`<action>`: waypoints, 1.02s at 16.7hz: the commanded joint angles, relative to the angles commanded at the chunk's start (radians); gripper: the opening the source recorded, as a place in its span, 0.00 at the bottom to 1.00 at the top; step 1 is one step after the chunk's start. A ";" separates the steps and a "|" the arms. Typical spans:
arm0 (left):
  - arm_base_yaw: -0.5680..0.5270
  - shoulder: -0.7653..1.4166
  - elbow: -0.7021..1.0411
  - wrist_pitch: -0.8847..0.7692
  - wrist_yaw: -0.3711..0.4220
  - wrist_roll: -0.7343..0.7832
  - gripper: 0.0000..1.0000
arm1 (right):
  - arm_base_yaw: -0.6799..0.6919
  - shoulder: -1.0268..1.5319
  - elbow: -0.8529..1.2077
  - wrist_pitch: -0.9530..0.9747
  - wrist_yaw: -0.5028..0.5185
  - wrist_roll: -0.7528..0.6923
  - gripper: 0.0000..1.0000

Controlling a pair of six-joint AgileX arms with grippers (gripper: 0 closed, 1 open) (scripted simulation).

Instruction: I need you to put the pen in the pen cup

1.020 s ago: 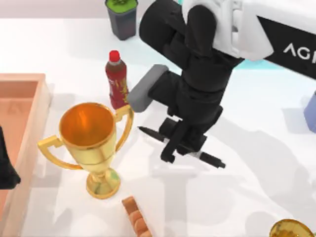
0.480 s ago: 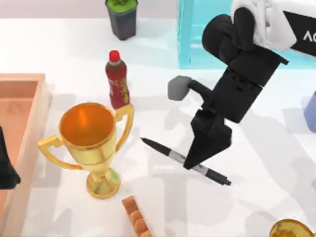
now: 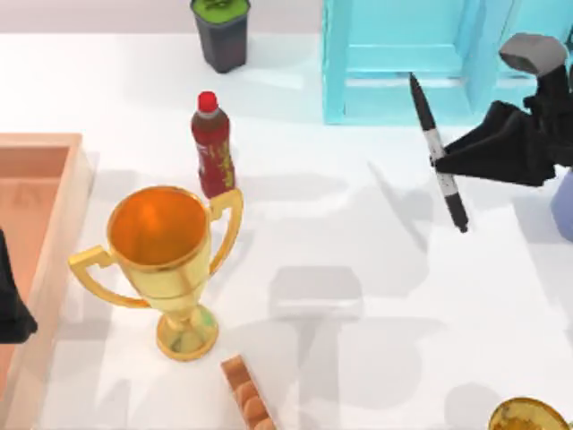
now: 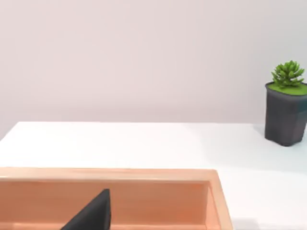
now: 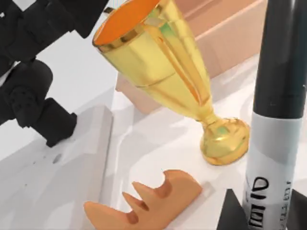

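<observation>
The pen [image 3: 437,152], slim and black with a white-grey band, hangs above the table at the right, in front of the teal rack. My right gripper [image 3: 440,159] is shut on its middle, reaching in from the right edge. In the right wrist view the pen [image 5: 277,96] runs up between the dark fingertips [image 5: 229,213]. A pale periwinkle sliver of the pen cup [image 3: 565,204] shows at the right edge, just right of and below the gripper. My left arm [image 3: 11,309] stays parked at the far left over the wooden tray; one dark fingertip [image 4: 91,216] shows in its wrist view.
A gold trophy [image 3: 166,246] stands left of centre with a red bottle [image 3: 212,148] behind it. A dark grey pot with a green plant [image 3: 221,31] and a teal rack [image 3: 403,63] sit at the back. A wooden tray [image 3: 40,179] lies left; a brown loaf-like piece [image 3: 246,394] lies at the front.
My right gripper has lifted the pen off the middle of the table and carried it right and toward the back. The pen has swung from lying slantwise to nearly lengthwise front-to-back.
</observation>
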 joint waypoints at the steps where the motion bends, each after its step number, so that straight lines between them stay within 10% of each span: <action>1: 0.000 0.000 0.000 0.000 0.000 0.000 1.00 | -0.066 0.005 -0.010 0.006 -0.058 -0.080 0.00; 9: 0.000 0.000 0.000 0.000 0.000 0.000 1.00 | -0.505 0.012 -0.050 0.058 -0.329 -0.578 0.00; 16: 0.000 0.000 0.000 0.000 0.000 0.000 1.00 | -0.572 0.008 -0.051 0.069 -0.351 -0.641 0.00; 17: 0.000 0.000 0.000 0.000 0.000 0.000 1.00 | -0.559 0.007 -0.151 0.350 -0.255 -0.632 0.00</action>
